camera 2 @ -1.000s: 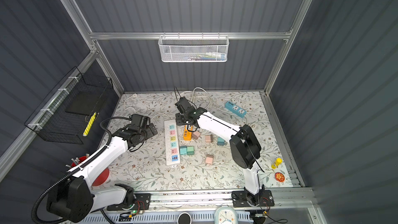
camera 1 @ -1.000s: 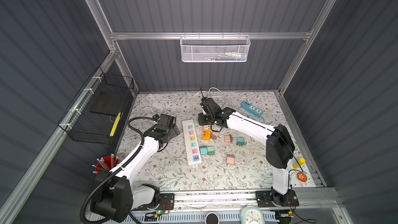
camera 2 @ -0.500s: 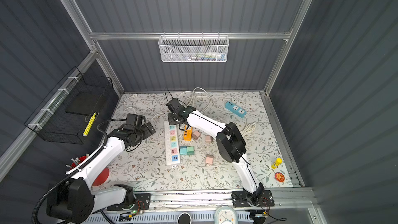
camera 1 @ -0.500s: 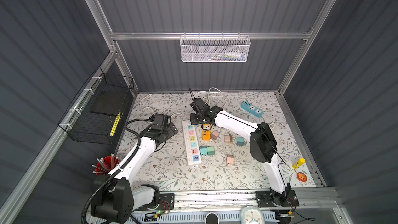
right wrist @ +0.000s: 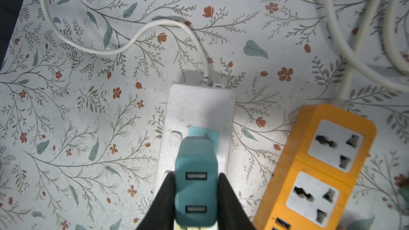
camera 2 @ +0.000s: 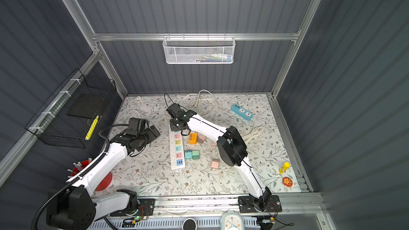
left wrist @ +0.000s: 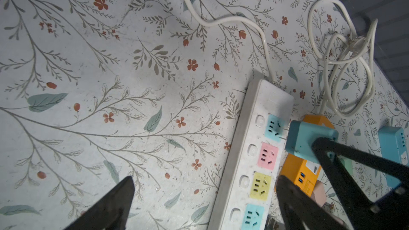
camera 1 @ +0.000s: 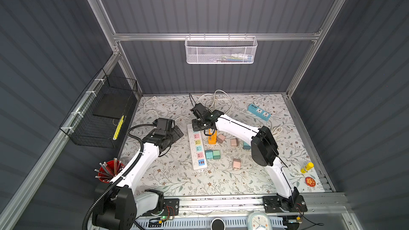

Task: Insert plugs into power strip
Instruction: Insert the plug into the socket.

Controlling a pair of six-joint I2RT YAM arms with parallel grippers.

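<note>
Over the far end of the white strip (right wrist: 199, 102), the right claw (right wrist: 195, 177) is closed tight on a teal plug (left wrist: 307, 139), with one finger on each side of it. The plug is tilted, and its bare prongs point at the teal socket (left wrist: 273, 128); whether they are inside, I cannot tell. The left claw (left wrist: 205, 179) is spread wide over the mat (left wrist: 110, 85) beside the strip and holds nothing. Other plugs (camera 1: 236, 164) lie on the mat at the strip's other side.

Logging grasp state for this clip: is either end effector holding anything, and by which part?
The right end effector grips a teal plug by its opposite side faces. The left end effector is open and empty.
</note>
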